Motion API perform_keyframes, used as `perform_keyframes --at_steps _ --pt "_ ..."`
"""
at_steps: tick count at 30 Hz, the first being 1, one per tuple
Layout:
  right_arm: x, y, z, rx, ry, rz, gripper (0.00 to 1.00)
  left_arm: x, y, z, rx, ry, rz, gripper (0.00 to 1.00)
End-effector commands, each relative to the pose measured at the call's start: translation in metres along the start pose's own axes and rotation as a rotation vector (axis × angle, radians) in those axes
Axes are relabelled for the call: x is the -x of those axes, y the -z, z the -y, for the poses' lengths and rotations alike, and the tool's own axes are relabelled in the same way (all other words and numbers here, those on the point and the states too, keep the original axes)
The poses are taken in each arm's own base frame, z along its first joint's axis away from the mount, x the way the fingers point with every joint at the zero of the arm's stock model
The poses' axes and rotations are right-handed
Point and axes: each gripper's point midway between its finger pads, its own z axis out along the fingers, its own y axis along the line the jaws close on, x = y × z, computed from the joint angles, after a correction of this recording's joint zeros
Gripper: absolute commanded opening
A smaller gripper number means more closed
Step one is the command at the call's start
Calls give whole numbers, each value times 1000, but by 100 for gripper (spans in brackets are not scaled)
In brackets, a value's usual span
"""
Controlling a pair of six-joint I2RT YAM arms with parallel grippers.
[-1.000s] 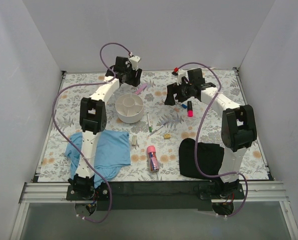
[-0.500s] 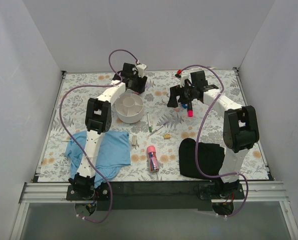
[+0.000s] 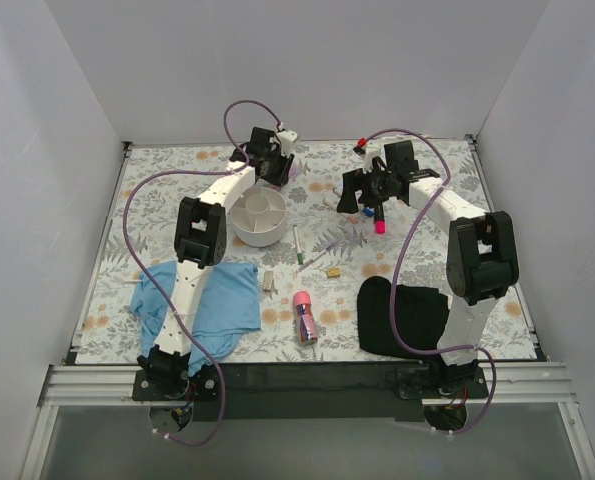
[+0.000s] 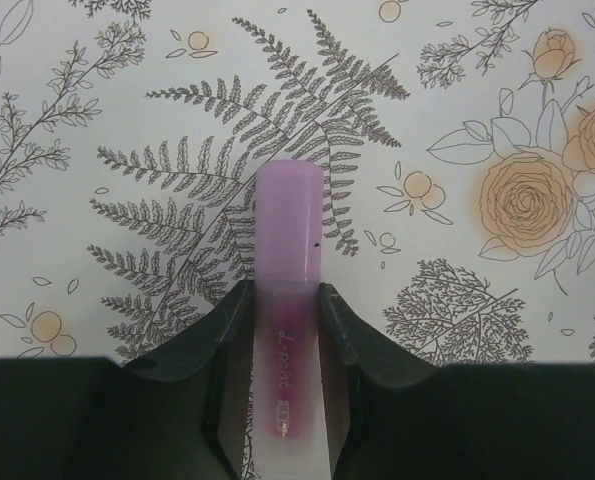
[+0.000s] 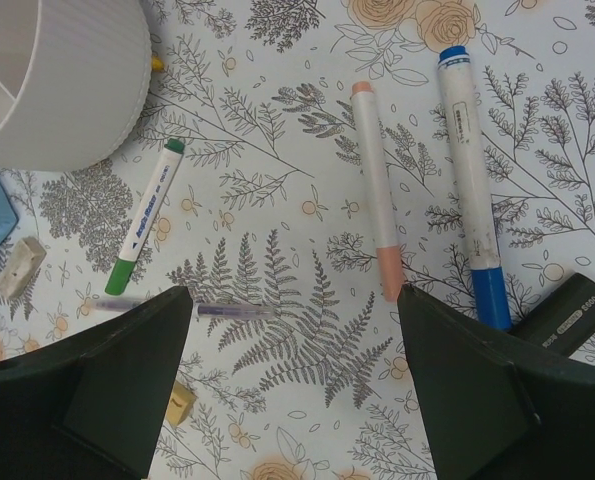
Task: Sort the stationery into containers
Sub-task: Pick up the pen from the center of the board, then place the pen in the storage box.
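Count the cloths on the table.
2. The blue cloth lies front left and the black cloth front right, seen from the top camera. Nothing suggests a hidden third.

Left pincer [image 4: 285, 292] has shifted right onto the purple pen [image 4: 289, 225].

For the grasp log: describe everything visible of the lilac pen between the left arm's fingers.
The lilac pen looks like translucent plastic: a pale lilac, flat-topped cap end pointing away from the camera, then a deeper pink barrel with small printed lettering. A tiny dark speck marks the cap. It sits straight in the left pincer, its barrel clamped on both sides by two black fingers. The floral table cover lies behind it; whether the pen rests on that or is lifted cannot be told.
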Motion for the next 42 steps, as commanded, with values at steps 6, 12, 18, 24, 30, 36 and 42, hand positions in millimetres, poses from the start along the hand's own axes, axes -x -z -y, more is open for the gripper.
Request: perform_keyframes --at_steps 6,12,18,24,30,36,42 --pt "24 15 -6 7 33 69 93 113 59 -6 57 19 309 0" --pt "28 27 -10 -5 79 87 92 183 129 -3 81 90 526 0" --pt "32 51 -18 -36 131 107 91 198 231 -4 135 93 699 0" --pt "26 69 -34 -59 169 104 91 144 304 4 261 110 849 0" --pt "32 85 -52 -163 257 109 91 105 325 0 287 237 991 0" --pt "16 85 -65 -182 288 67 91 85 313 9 221 271 1010 0" --pt "2 85 -72 -187 330 41 91 67 295 4 175 324 967 0"
